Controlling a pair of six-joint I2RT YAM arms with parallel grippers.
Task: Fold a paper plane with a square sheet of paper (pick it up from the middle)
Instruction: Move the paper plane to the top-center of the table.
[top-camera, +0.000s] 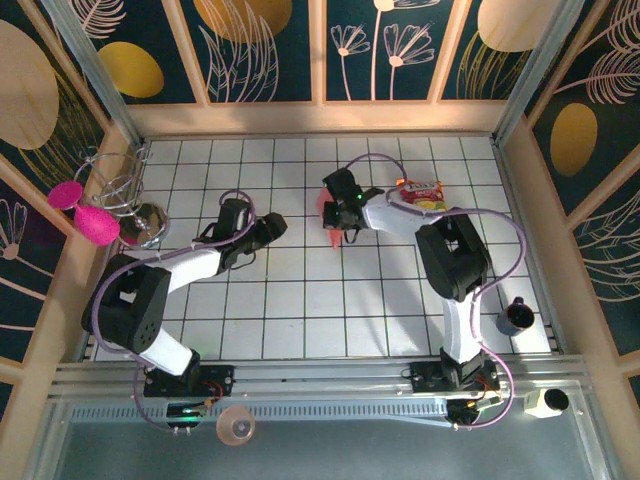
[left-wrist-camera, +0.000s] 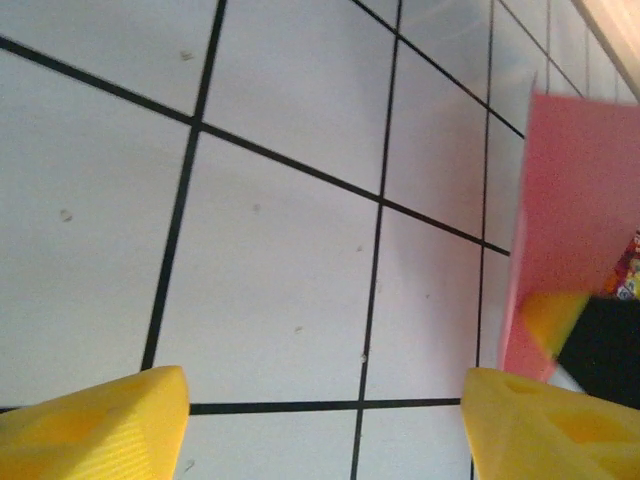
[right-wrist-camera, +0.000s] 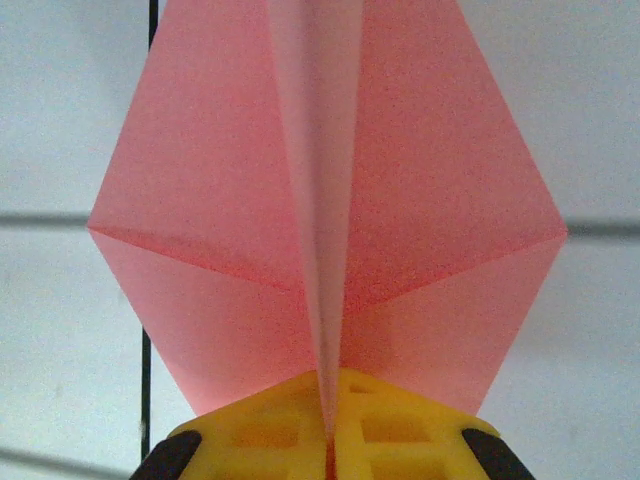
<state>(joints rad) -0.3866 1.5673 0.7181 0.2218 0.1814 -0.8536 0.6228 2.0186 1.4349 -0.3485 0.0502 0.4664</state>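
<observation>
Now right gripper clamps paper plane ridge, seemingly lifted; left gripper gapes empty; pinch centred, wings level.

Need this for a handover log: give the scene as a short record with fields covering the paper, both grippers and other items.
paper: pink plane, folded, wings spread either side of a central ridge
right gripper: shut on the plane's ridge
left gripper: open, over bare tiles of the table, apart from the plane
packet: red and yellow, far side, beside the right arm
cup: dark, near right edge
task state: plane folded, held by one arm
</observation>
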